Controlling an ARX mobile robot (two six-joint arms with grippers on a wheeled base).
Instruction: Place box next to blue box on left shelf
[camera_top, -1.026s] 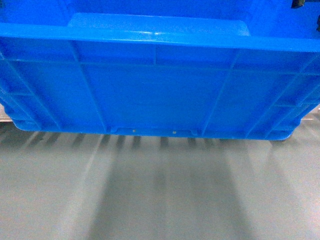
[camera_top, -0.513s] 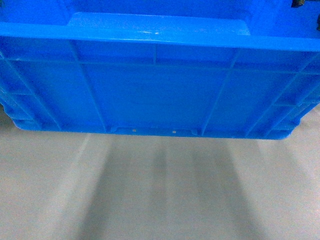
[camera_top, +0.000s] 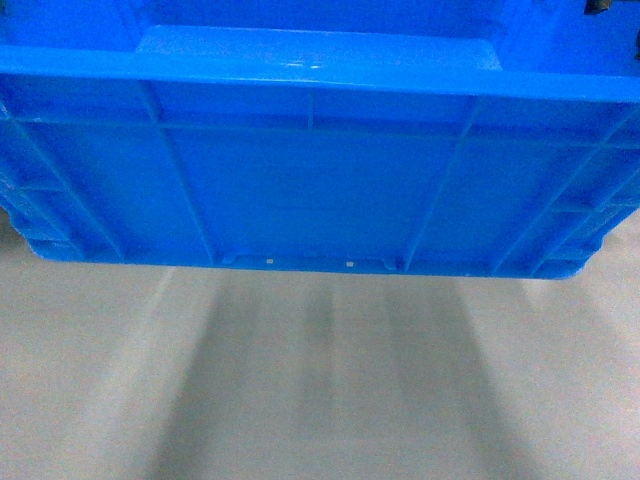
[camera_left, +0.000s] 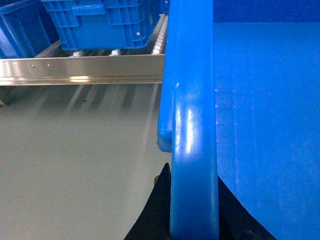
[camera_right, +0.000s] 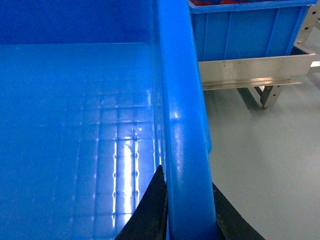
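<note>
Blue plastic fills the upper head frame: one box (camera_top: 320, 170), both ends cut off, above grey floor (camera_top: 320, 390). Left gripper (camera_left: 192, 200) and right gripper (camera_right: 187, 210) each clamp its rim, fingers mostly hidden. Upper left, the left shelf (camera_left: 80, 70) carries seemingly two other crates (camera_left: 100, 22).

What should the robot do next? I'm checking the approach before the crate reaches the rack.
Probably keep rolling straight ahead, holding the box level. Both wrist views show jaws straddling its side rims, so the grip looks secure. The left shelf with its rollers lies ahead, bare floor before it, and the box's bottom is not yet over the front rail.
</note>
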